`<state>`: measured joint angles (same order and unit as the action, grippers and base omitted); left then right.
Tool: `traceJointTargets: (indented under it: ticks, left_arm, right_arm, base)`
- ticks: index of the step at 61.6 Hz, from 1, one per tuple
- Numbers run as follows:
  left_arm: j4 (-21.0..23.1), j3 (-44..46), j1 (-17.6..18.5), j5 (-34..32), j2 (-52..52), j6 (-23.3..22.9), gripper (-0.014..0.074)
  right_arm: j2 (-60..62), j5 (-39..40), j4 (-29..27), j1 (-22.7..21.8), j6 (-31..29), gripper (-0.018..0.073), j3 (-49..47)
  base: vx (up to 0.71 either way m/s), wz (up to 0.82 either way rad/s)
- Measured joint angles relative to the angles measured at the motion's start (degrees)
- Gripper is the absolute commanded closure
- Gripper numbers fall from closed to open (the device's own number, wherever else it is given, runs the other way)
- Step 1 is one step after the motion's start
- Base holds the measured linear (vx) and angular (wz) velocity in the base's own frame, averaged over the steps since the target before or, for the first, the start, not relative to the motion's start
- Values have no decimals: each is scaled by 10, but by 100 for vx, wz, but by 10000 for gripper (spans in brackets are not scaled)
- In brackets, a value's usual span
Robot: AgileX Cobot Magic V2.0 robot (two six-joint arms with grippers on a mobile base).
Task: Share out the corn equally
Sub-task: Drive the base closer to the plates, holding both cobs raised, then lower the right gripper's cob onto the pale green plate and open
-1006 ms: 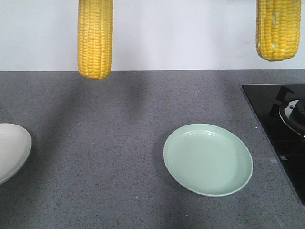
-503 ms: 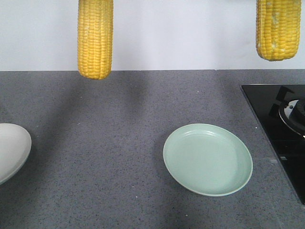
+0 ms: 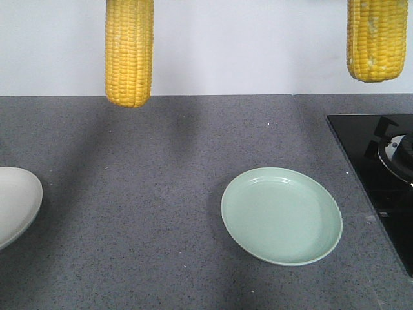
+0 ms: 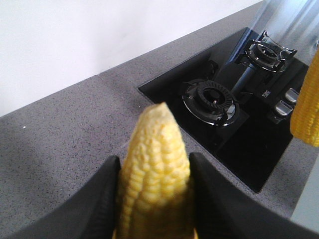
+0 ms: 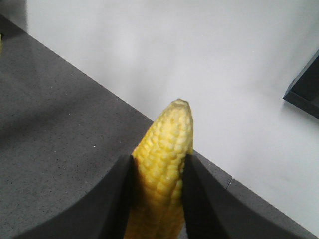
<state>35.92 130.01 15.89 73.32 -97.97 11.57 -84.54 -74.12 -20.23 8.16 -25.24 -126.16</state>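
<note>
Two cobs hang upright above the grey speckled tabletop (image 3: 161, 194), long axes vertical, blunt ends down in the front view. The left hand (image 4: 154, 199) is clamped on the left cob (image 3: 130, 51), its dark fingers (image 4: 99, 199) pressing both flanks; the right hand (image 5: 157, 199) grips the right cob (image 3: 377, 39) likewise. The glossy pale green plate (image 3: 281, 216), round and shallow, lies below and between them, nearer the right cob; a white plate (image 3: 16, 203) shows at the left edge, below and left of the left cob. Each arm holds still. Kernels are bright yellow in neat rows, tips pale. A black glass hob (image 3: 381, 174) borders the right.
</note>
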Motion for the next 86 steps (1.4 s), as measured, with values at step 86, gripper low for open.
traceJointTargets:
  ticks: [86]
  left_arm:
    - [0, 0, 0, 0, 0, 0, 603]
  right_arm:
    - [0, 0, 0, 0, 1, 563, 0]
  base:
    - [0, 0]
